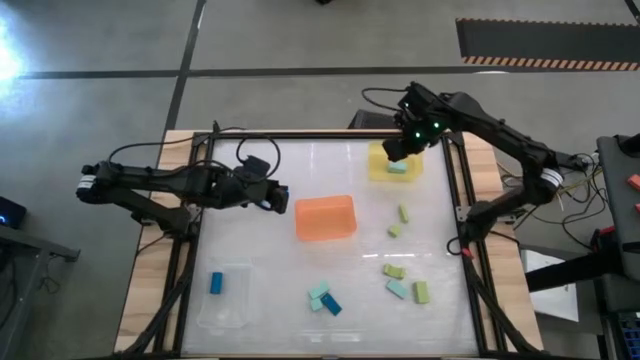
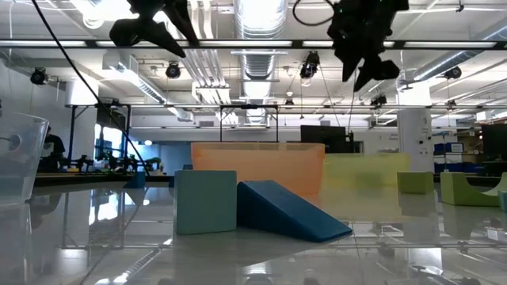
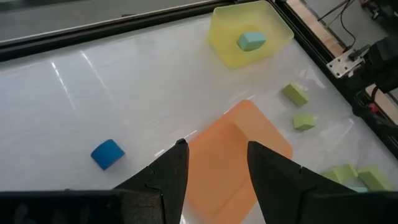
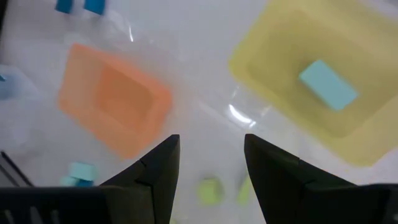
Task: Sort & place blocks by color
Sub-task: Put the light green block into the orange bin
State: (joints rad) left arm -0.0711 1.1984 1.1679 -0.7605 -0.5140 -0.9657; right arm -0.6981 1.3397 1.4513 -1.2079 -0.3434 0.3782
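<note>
My left gripper hangs open and empty above the table, just left of the orange tray. My right gripper hangs open and empty over the yellow tray, where a teal block lies flat on the floor. A blue block lies in the clear tray. Another blue block lies on the table near my left gripper. Yellow-green blocks, teal blocks and a dark blue block lie loose on the table.
A black frame runs around the white table top. The loose blocks gather at the near middle and near right. In the low view a teal block and a dark blue wedge stand close to the camera.
</note>
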